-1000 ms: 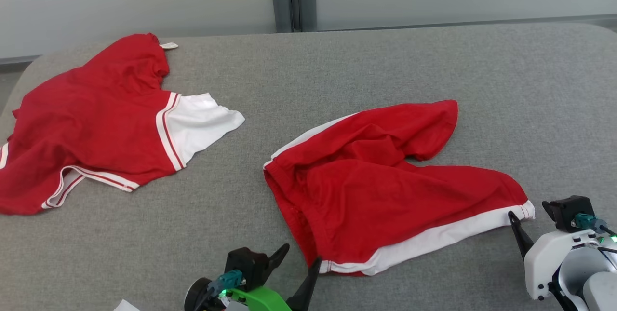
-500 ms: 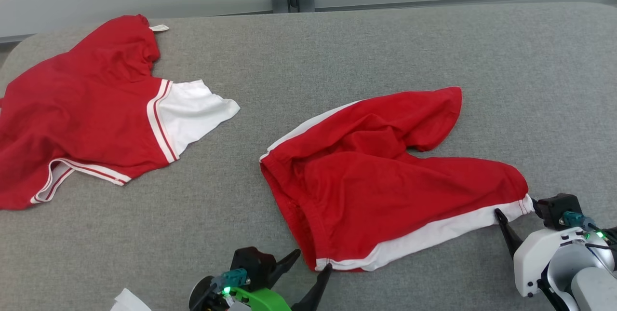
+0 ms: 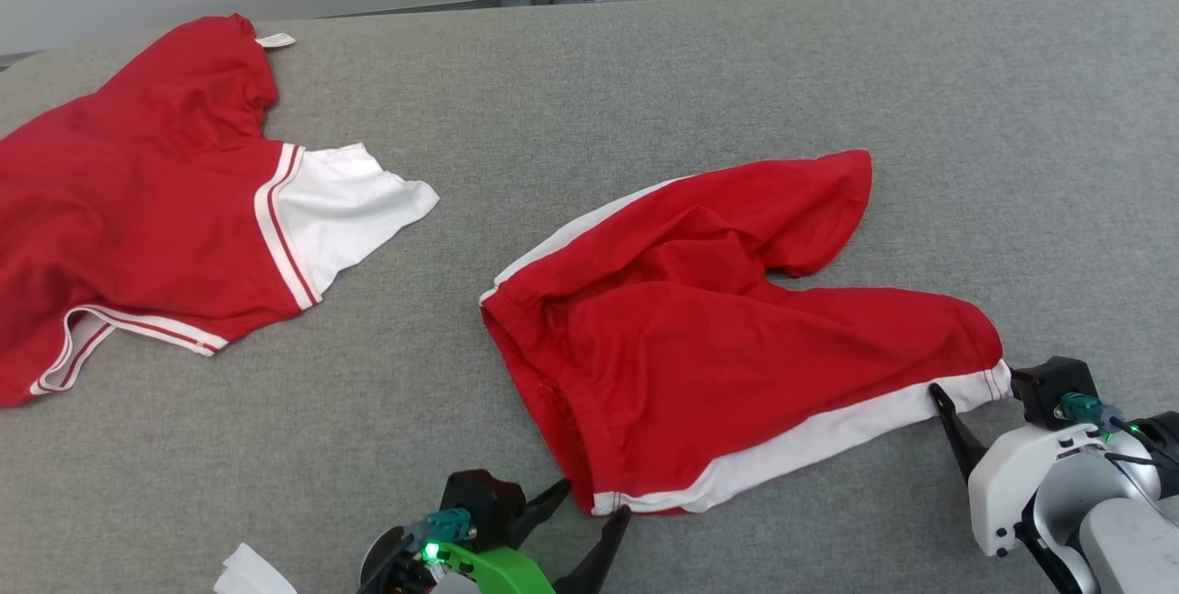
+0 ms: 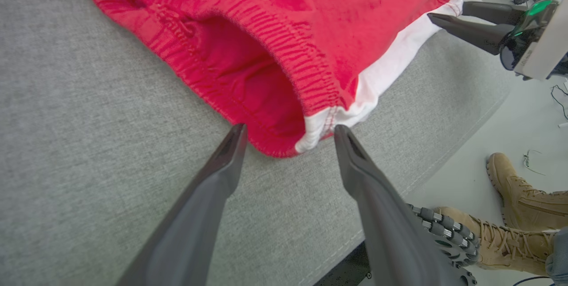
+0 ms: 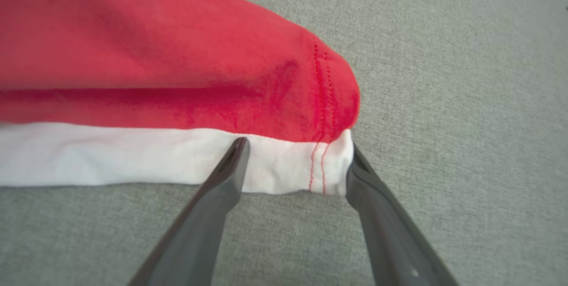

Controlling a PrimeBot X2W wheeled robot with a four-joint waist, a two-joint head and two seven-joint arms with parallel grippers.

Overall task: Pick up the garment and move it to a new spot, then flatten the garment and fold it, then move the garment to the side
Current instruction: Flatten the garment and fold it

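Garment: the red shorts [image 3: 737,345] lie rumpled at centre-right of the head view on the grey padded table [image 3: 700,60]. The elastic waistband faces the left of the frame, a white band runs along the lower edge, and one leg is flipped toward the upper right.
Left gripper [image 3: 592,502]: at the bottom middle of the head view, jaws spread wide and empty. In its wrist view the waistband corner, where the white band ends, sits between the two fingertips.
Right gripper [image 3: 976,389]: at the lower right, also wide with nothing held. Its wrist view shows the fingers either side of the white hem corner with the red double stitching.
Why there: each gripper brackets one end of the same white edge. I'd guess that's so the shorts, lifted from both ends together, hang from a straight line and open out instead of bunching.
Step in hand: lining up for the first pick-up. The shorts are not yet lifted, flattened or folded.
Next move calls for: both pairs of fingers pinching low enough to catch every layer.
Risk: the waistband gapes open, so the left pinch might take only the upper layer.
Nearby: a red-and-white shirt [image 3: 138,207] at upper left, well apart. A person's tan boots [image 4: 519,197] stand on the floor beside the table edge.
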